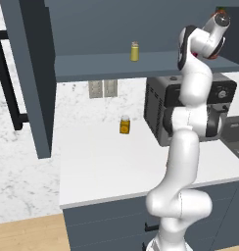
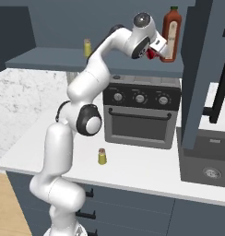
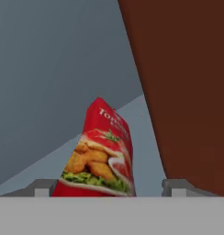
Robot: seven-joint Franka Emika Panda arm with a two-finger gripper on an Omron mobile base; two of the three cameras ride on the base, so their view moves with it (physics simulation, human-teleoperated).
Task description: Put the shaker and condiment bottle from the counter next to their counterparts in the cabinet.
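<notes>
The arm is seen raised to the cabinet (image 2: 197, 69) shelf, w/ the gripper (image 2: 156, 50) at the upper centre-right of the right base view, just beside the tall red sauce bottle (image 2: 171, 33) standing upright on the shelf board. A small red item is glimpsed at the gripper in that view, touching or almost touching the bottle's lower part; which of the two cannot be told.

In the hand view the condiment bottle (image 3: 101, 153) is shown at lower centre, between the two finger tips (image 3: 44, 188), tilted, w/ red body, white lettering & a food picture on its face. The tips are set apart at either side of it; whether they press on it cannot be told, as its base is cut off by the lower edge. A dark red-brown surface, apparently the sauce bottle, is seen at the right of that view, close to the condiment bottle; grey cabinet wall & shelf are seen behind.

The shaker (image 2: 102, 156) is seen upright on the white counter (image 2: 146, 175), at lower centre-left of the right base view, in front of the black toaster oven (image 2: 141, 117) & apart from it. In the left base view it (image 1: 124, 124) is hidden behind the arm.

Its counterpart, a small yellow shaker (image 1: 134, 51), is seen upright on the shelf at upper centre of the left base view, well apart from the sauce bottle. A sink (image 2: 209, 173) is seen at the right edge.
</notes>
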